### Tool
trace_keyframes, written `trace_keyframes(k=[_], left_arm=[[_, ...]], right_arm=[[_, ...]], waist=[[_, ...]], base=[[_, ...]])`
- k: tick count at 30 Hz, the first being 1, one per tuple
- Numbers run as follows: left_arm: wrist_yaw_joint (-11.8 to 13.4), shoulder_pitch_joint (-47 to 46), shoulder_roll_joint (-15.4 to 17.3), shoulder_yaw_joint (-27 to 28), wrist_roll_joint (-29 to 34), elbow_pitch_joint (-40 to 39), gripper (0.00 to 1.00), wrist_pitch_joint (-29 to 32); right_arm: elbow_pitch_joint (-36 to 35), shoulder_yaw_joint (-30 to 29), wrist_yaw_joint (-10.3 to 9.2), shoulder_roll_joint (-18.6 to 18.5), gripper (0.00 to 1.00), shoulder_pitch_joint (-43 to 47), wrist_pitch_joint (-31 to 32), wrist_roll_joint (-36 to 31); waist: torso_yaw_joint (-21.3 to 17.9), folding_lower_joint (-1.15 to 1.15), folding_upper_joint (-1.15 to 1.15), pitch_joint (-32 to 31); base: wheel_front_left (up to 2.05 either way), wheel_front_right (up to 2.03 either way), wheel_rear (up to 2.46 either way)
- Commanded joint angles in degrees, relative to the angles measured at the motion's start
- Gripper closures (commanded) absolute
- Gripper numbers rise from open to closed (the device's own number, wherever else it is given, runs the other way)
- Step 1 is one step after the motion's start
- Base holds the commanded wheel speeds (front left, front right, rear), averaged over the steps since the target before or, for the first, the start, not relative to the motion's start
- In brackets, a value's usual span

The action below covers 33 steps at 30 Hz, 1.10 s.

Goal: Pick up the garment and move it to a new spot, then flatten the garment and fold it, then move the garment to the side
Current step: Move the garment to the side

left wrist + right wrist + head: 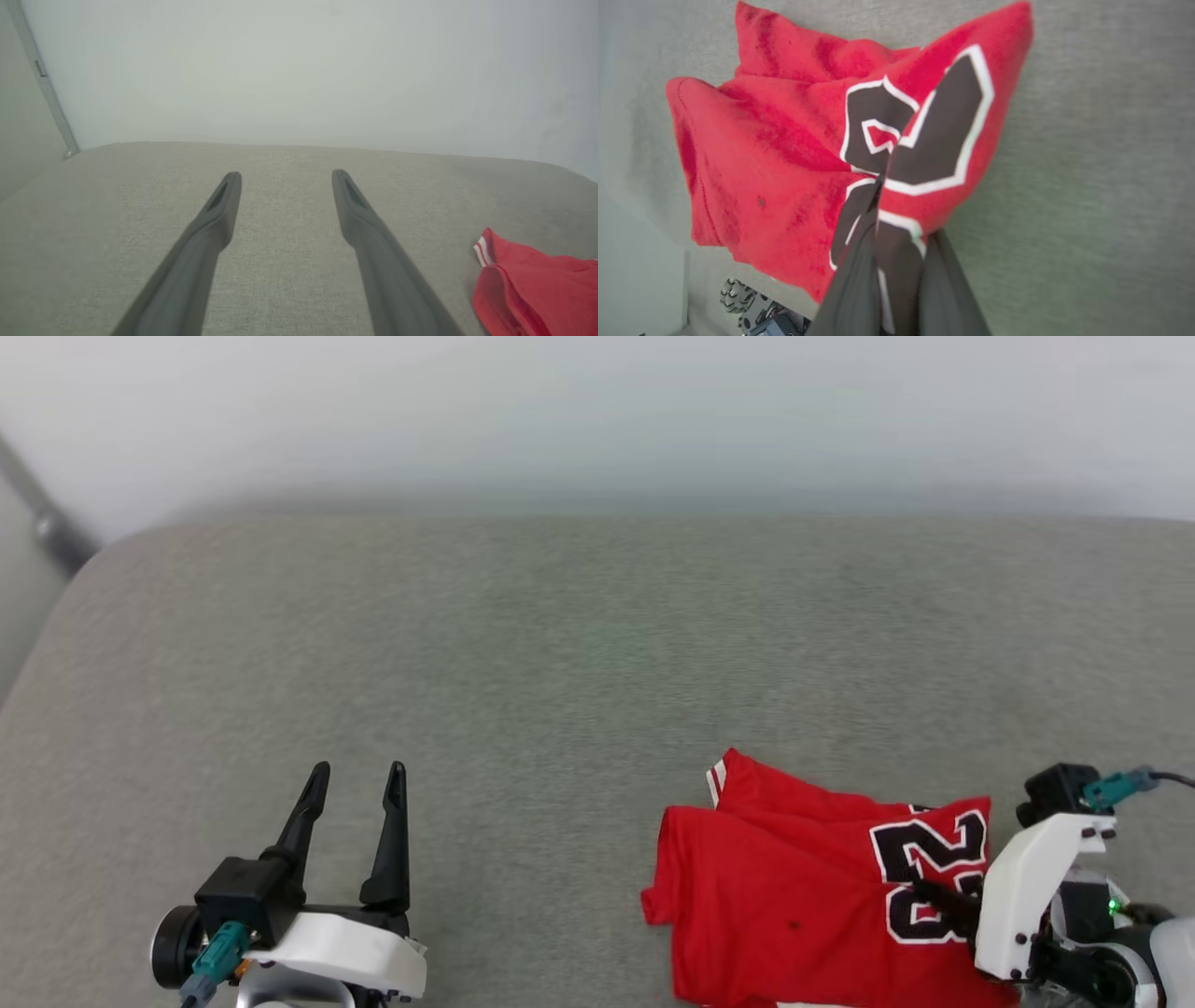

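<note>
Right hand (899,224) grips the garment (775,905); its striped corner points away, leftward.

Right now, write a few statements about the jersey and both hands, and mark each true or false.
1. The left hand is open and holds nothing. True.
2. The jersey lies under the left hand. False: it lies off to that hand's right, apart from it, on the grey cushion.
3. The right hand pinches the jersey at its black lettering. True.
4. The jersey is spread out flat. False: it is bunched, with layers overlapping.
</note>
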Motion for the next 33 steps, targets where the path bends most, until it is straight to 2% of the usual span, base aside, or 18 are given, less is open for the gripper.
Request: trace_keyframes(k=[1, 2, 3, 4, 5, 6, 7, 12, 16, 23, 28, 33], left_arm=[[-0.1, 0.5, -0.3, 0.2, -0.3, -0.5, 0.00, -0.2], [-0.1, 0.5, -0.3, 0.2, -0.3, -0.5, 0.00, -0.2], [-0.1, 0.0, -0.2, 0.3, -0.4, -1.1, 0.00, -0.2], [-0.1, 0.0, -0.2, 0.3, -0.4, -1.1, 0.00, -0.2], [-0.2, -0.5, -0.1, 0.3, -0.4, -1.4, 0.00, -0.2], [-0.3, -1.6, 0.3, 0.5, 0.0, -2.3, 0.00, -0.2], [-0.3, -1.6, 0.3, 0.5, 0.0, -2.3, 0.00, -0.2], [-1.1, -6.2, 2.2, 0.2, 1.7, -5.6, 0.00, 1.0], [-2.0, -11.1, 4.5, -0.3, 3.4, -9.3, 0.00, 3.3], [-4.0, -18.8, 8.7, -1.5, 7.0, -16.6, 0.00, 8.6], [-5.1, -22.8, 9.8, -2.6, 8.4, -20.3, 0.00, 11.3], [-5.8, -24.9, 10.4, -3.2, 8.8, -21.9, 0.00, 12.6]], right_arm=[[0.5, 0.7, -0.02, -1.2, 1.00, -2.1, -0.9, -2.5], [0.5, 0.7, -0.02, -1.2, 1.00, -2.1, -0.9, -2.5], [1.3, 1.3, -0.02, -2.2, 1.00, -3.3, -1.7, -4.9], [1.3, 1.3, -0.02, -2.2, 1.00, -3.3, -1.7, -4.9], [1.7, 1.5, -0.02, -2.5, 1.00, -4.0, -2.1, -6.0], [2.2, 1.9, -0.02, -2.9, 1.00, -6.1, -3.2, -7.6], [2.2, 1.9, -0.02, -2.9, 1.00, -6.1, -3.2, -7.6], [4.8, 1.0, -0.03, -4.2, 1.00, -11.0, -7.1, -11.5], [6.7, -1.1, -0.03, -5.2, 1.00, -15.6, -10.7, -14.4], [8.9, -9.1, -0.03, -7.9, 1.00, -24.2, -17.3, -18.5], [9.4, -15.9, -0.03, -9.8, 1.00, -29.1, -22.0, -22.3], [11.3, -19.3, -0.03, -8.2, 1.00, -32.2, -25.9, -25.5]], waist=[[-5.5, 0.00, 0.00, -1.2], [-5.5, 0.00, 0.00, -1.2], [-8.7, 0.00, 0.00, -0.4], [-8.7, 0.00, 0.00, -0.4], [-10.3, 0.00, 0.00, 0.3], [-13.8, 0.00, 0.00, 2.2], [-13.8, 0.00, 0.00, 2.2], [-20.7, 0.00, 0.00, 9.8], [-24.2, 0.00, 0.00, 16.8], [-25.9, 0.00, 0.00, 27.9], [-25.3, 0.00, 0.00, 33.0], [-24.9, 0.00, 0.00, 35.6]], base=[[0.00, 0.00, 0.00], [0.00, 0.00, 0.00], [0.00, 0.00, 0.00], [0.00, 0.00, 0.00], [0.00, 0.00, 0.00], [0.00, 0.00, 0.00], [0.00, 0.00, 0.00], [0.00, 0.00, 0.00], [0.00, 0.00, 0.00], [0.00, 0.00, 0.00], [0.00, 0.00, 0.00], [0.00, 0.00, 0.00]])
